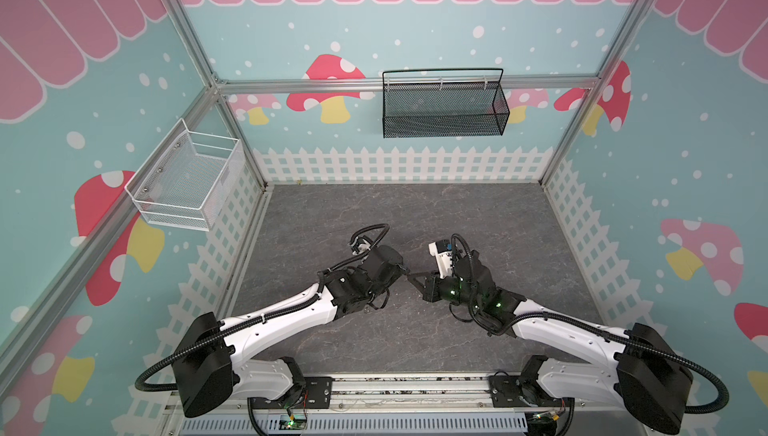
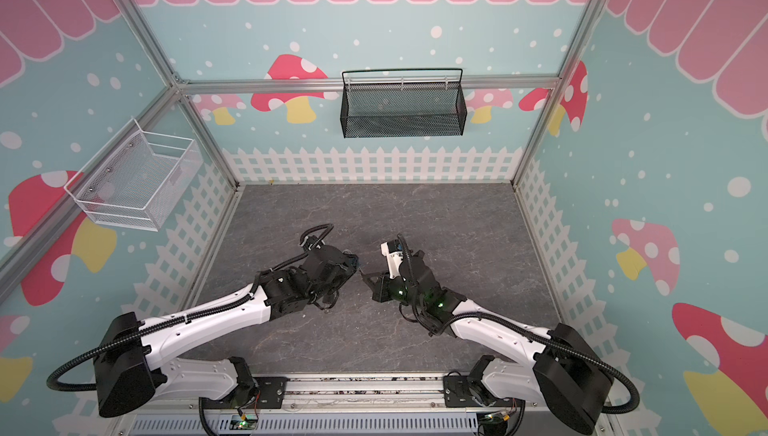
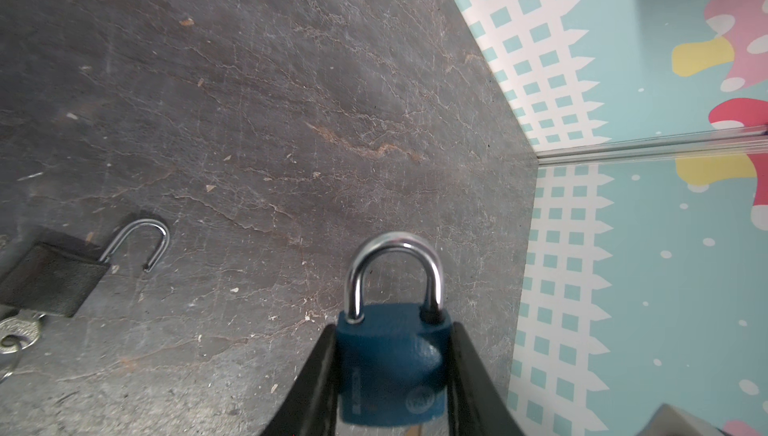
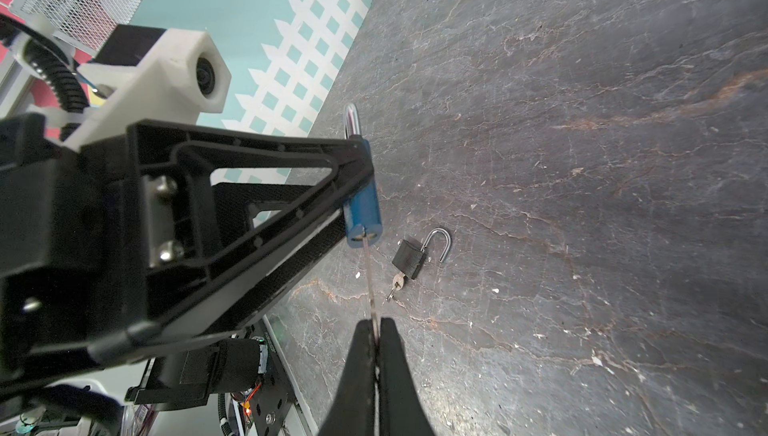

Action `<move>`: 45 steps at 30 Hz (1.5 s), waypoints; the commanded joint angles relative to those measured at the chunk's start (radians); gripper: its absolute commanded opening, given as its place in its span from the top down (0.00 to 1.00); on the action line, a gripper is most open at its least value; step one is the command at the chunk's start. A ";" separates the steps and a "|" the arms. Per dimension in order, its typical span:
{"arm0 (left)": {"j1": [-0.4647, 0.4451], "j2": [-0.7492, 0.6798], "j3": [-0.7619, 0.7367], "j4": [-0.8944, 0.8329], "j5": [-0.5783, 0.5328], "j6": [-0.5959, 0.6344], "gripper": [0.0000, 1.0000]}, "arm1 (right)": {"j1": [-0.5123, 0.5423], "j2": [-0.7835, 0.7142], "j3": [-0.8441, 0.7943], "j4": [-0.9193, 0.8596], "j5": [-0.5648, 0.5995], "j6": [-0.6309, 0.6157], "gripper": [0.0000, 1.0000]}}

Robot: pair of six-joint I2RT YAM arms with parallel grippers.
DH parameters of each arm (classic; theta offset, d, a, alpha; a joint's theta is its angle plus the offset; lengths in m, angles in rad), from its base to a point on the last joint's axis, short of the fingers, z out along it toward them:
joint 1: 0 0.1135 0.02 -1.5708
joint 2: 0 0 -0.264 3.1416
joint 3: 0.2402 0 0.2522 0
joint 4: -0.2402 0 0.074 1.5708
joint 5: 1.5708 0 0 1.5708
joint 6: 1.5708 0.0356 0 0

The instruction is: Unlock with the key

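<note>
Key (image 4: 371, 284), likely light, stiff and slippery, meets the keyway at the base of the blue padlock (image 4: 363, 213). The right end effector (image 4: 377, 323) pinches its bow flat, while the left end effector (image 3: 392, 330) clamps the padlock's body, likely heavy, by its sides.

Blue padlock (image 3: 390, 367); black padlock (image 3: 50, 280)

I work in a staged robot lab cell. An aluminium frame (image 1: 291, 85) carries printed mushroom walls (image 1: 415, 38) around my grey bench (image 1: 457, 213).
</note>
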 commanded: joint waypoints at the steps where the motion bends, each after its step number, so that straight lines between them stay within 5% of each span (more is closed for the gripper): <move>1: -0.001 -0.021 -0.005 0.039 -0.018 -0.023 1.00 | 0.009 0.018 0.029 0.028 0.012 0.021 1.00; 45: -0.015 -0.044 -0.016 0.059 -0.044 -0.048 1.00 | 0.037 0.026 0.056 0.046 0.029 0.045 1.00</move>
